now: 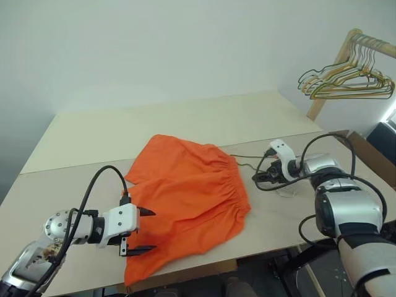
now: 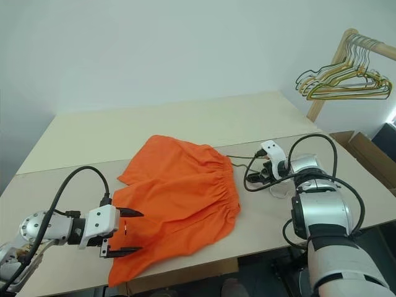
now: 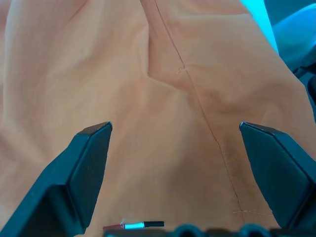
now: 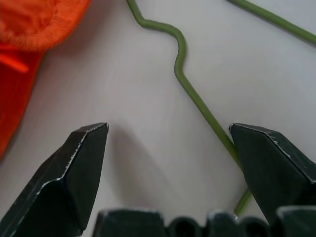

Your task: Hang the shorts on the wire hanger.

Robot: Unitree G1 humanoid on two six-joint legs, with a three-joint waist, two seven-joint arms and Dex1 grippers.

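Currently we're setting up the pick: bright orange thin-fabric shorts (image 1: 189, 201) are lying flat on the beige counter (image 1: 185, 120), and the thin green wire hanger (image 4: 183, 69) is lying just beside their waistband. Left hand (image 1: 141, 230) is hovering open over the shorts, right hand (image 4: 170, 163) open over the wire. Next we're closing on the wire.

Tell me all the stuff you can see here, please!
bright orange thin-fabric shorts: one, orange, spread flat on the table's middle.
thin dark green wire hanger: one, green, lying on the table beside the shorts' waistband.
bunch of gold and green hangers: several, hanging on a wooden rack at far right.
pale beige table: beige, under everything.
left gripper: one, black fingers, open over the shorts.
right gripper: one, open over the hanger's wire.
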